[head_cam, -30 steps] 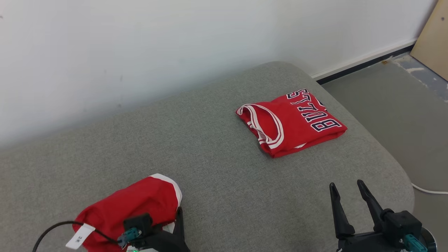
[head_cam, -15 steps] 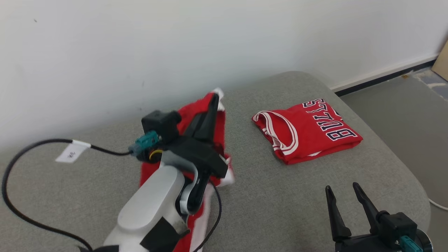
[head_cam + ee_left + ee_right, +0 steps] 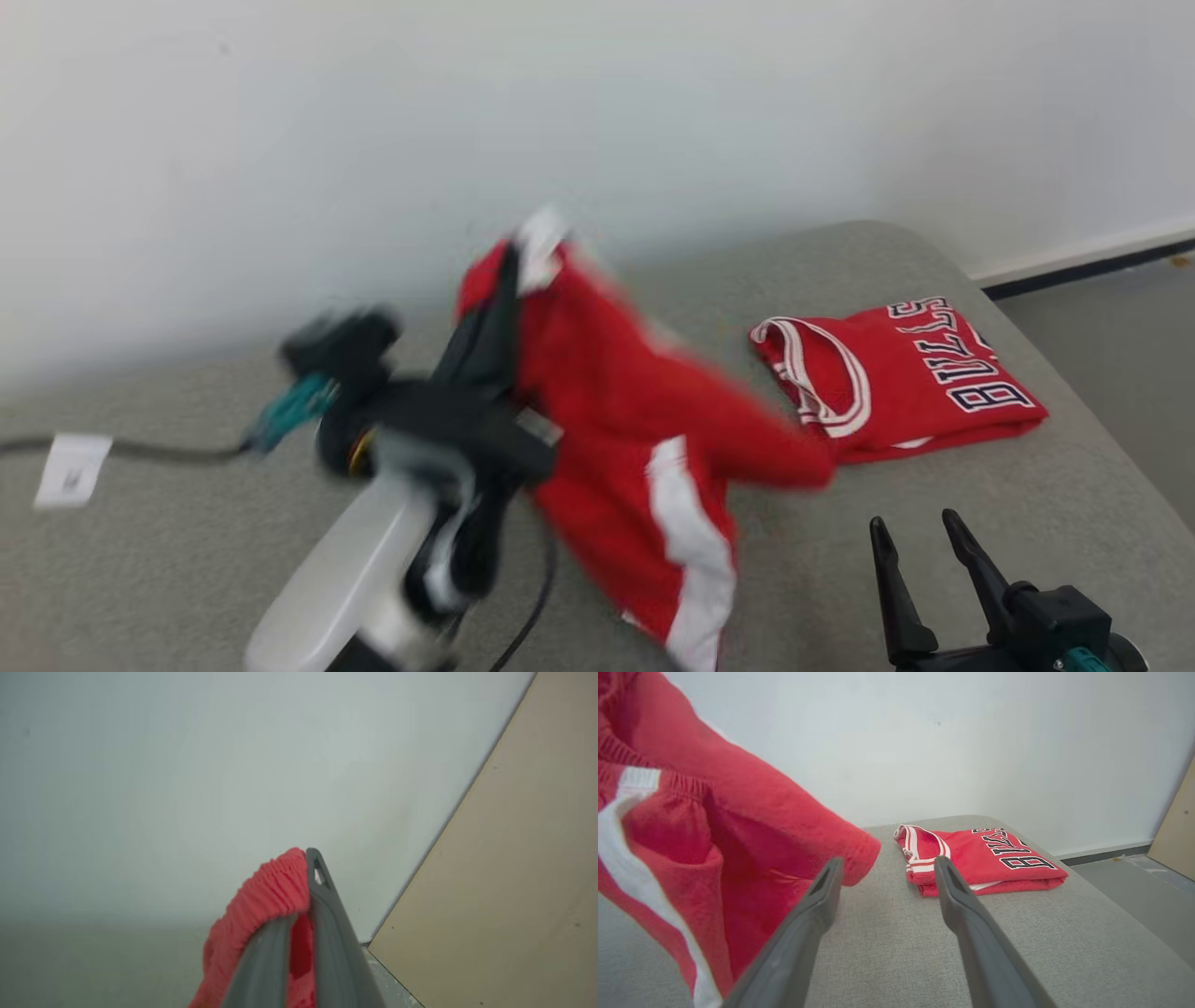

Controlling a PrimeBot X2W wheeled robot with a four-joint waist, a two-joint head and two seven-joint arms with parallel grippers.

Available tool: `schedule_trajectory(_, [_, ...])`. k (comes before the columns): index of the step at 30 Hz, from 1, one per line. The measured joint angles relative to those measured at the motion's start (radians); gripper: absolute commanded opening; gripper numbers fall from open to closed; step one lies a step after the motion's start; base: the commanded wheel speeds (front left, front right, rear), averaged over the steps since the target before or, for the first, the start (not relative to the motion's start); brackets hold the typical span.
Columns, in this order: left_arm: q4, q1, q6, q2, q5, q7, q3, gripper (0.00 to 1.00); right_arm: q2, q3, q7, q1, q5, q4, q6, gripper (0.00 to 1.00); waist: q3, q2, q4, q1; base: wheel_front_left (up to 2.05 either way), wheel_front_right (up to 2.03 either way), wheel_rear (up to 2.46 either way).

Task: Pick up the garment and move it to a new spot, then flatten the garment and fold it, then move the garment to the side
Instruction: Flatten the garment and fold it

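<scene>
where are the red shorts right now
Head view, centre: the shorts hang from the shut left gripper above the grey cushion, just left of the folded jersey.

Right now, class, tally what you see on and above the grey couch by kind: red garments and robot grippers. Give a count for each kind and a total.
Red garments: 2 (lifted garment, folded jersey)
Grippers: 2 (left gripper shut on the lifted garment, right gripper open)
Total: 4
</scene>
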Motion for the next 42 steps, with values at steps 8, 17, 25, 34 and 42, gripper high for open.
schedule_trajectory(8, [0.041, 0.392, 0.088, 0.173, -0.106, 0.068, 0.055, 0.00, 0.002, 0.002, 0.000, 0.002, 0.006, -0.002, 0.000, 1.00, -0.004, 0.0000, 0.076, 0.0000, 0.00, 0.00, 0.00])
schedule_trajectory(17, [0.237, 0.403, 0.141, 0.197, -0.072, -0.020, 0.139, 1.00, 0.002, 0.008, 0.001, -0.003, 0.006, 0.002, 0.000, 1.00, 0.012, 0.0000, 0.138, 0.0000, 0.00, 0.00, 0.00])
schedule_trajectory(25, [0.319, 0.407, 0.072, 0.113, -0.194, 0.215, 0.107, 1.00, 0.003, 0.010, -0.002, -0.006, 0.007, 0.012, 0.000, 1.00, 0.002, 0.0000, 0.144, 0.0000, 0.00, 0.00, 0.00])
schedule_trajectory(34, [0.117, 0.448, 0.040, 0.080, -0.216, 0.326, 0.030, 1.00, 0.004, 0.001, -0.014, 0.003, 0.020, 0.023, 0.000, 1.00, -0.012, 0.0000, 0.155, 0.0000, 0.00, 0.00, 0.00])
schedule_trajectory(42, [0.040, 0.443, 0.144, 0.176, 0.041, 0.306, -0.140, 1.00, 0.004, 0.001, -0.024, 0.003, 0.028, 0.032, 0.000, 1.00, -0.012, 0.0000, 0.165, 0.0000, 0.00, 0.00, 0.00])
